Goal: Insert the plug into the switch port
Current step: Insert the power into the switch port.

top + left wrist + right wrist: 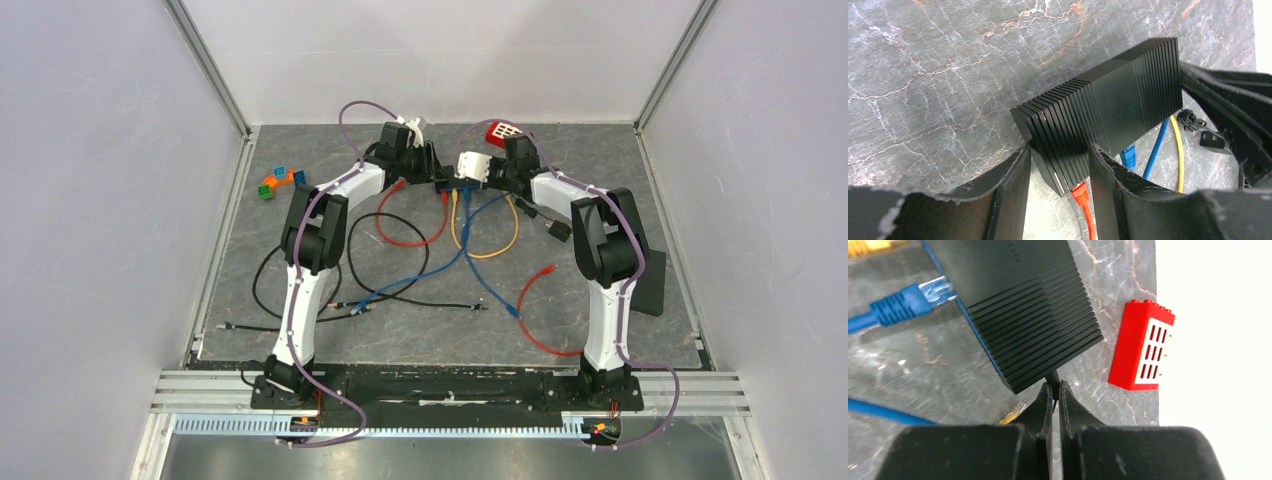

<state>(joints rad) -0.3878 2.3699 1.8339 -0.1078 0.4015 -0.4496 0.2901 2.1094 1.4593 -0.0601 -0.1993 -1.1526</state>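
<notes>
My left jaws are opening around one ribbed end of the black switch (1108, 105), which is tilted above the grey desk (923, 75). A red plug (1079, 192) sits against the switch's underside between those jaws (I cannot tell whether it is fully seated). My right jaws are pressed almost together at the switch's other corner, with a small dark bit at their tips that I cannot make out. A blue plug (898, 305) meets the switch's side, and a yellow cable (1178, 150) runs beside it. A red block (1141, 346) lies near the desk's edge.
</notes>
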